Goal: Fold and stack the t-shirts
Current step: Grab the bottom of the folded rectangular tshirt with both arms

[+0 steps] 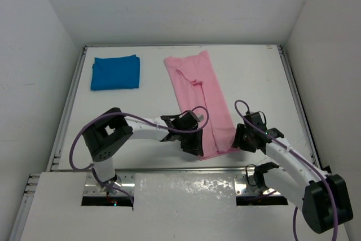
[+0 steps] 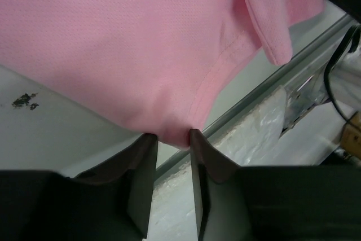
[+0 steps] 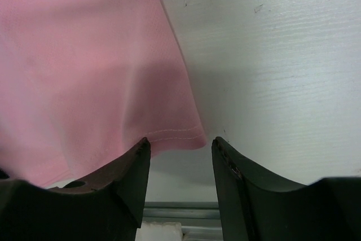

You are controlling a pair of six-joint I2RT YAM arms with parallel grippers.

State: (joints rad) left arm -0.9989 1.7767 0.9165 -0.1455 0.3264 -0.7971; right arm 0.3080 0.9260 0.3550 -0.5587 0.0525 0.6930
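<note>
**Pink shirt about to be taken at its near hem corners**

The pink t-shirt [image 1: 197, 88] is seen in the top view as a long strip folded lengthwise, running from the upper centre of the frame down to the lower centre of the white table [image 1: 256, 77]. The blue t-shirt [image 1: 115, 73] is laid as a small folded rectangle at the upper left, well apart from it.

The left gripper [image 2: 174, 139] is set at the strip's lower-left corner. Its jaws are drawn close together, the gap between them is filled by the hem corner, and creases in the cloth run towards that point, but the corner is not yet pinched. The right gripper [image 3: 180, 145] is placed at the lower-right corner with its jaws apart; the stitched hem corner lies between them, against one finger only.

The fabric is judged light, thin and limp, so sagging and sliding of the layers can be expected if it is lifted unevenly. Hold is best taken on the stitched hem at both corners, through all layers, with some tension kept across the edge between them.
</note>
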